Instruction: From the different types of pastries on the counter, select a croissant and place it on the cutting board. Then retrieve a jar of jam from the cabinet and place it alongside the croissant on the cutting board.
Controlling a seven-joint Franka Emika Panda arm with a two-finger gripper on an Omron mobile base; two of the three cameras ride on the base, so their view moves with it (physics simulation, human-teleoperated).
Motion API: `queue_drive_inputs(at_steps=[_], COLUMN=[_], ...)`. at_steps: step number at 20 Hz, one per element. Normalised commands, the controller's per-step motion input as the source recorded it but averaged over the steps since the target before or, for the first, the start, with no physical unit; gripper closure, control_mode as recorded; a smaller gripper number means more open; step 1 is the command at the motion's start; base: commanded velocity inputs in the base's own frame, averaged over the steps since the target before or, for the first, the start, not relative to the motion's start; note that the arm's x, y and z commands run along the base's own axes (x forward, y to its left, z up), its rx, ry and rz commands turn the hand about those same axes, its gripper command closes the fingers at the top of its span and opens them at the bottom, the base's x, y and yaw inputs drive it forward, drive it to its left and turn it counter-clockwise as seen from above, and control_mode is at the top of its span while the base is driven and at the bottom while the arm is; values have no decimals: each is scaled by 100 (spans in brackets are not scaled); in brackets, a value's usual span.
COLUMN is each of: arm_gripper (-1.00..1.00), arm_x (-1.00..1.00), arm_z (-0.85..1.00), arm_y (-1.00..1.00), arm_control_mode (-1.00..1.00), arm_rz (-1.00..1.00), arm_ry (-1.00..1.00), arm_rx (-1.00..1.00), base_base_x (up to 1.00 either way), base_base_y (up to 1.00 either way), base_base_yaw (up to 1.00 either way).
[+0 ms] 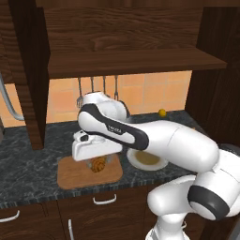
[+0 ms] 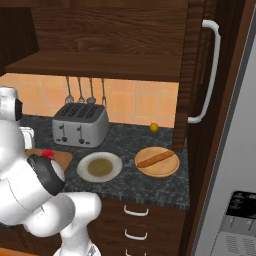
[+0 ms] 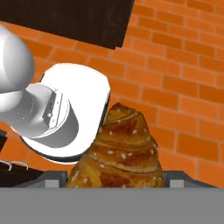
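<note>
My gripper (image 1: 96, 161) is shut on the croissant (image 1: 98, 165), a chunky golden-brown ridged lump that rises between the fingertips in the hand view (image 3: 120, 148). The croissant is low over the middle of the light-brown cutting board (image 1: 70, 176); I cannot tell whether it touches the wood. The long thin pastry (image 2: 157, 159) lies on a round wooden plate (image 2: 167, 171) on the dark counter (image 2: 135, 185). The brown cabinet (image 1: 126, 61) hangs above. A small red bit (image 2: 47, 153) peeks over my arm at the board's corner (image 2: 62, 158); I cannot tell if it is the jam jar.
A white plate (image 2: 99, 166) lies right of the board, partly under my arm (image 1: 168, 140). A toaster (image 2: 80, 125) stands against the tiled wall, with utensils hanging above it. A small yellow fruit (image 2: 154, 127) sits at the back. A tall side panel (image 1: 33, 79) comes down left of the board.
</note>
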Motion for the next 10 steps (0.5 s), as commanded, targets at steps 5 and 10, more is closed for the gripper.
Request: queue_drive_inputs(at_steps=[5,10], arm_gripper=[100,100], arm_x=[-1,1], arm_z=[-14,-35], arm_y=[42,2], arm_control_mode=[-100,-100], arm_rz=[2,0], arm_ry=[-2,-10], arm_rx=[-1,-7], base_base_x=[0,0], base_base_y=[0,0], base_base_yaw=[0,0])
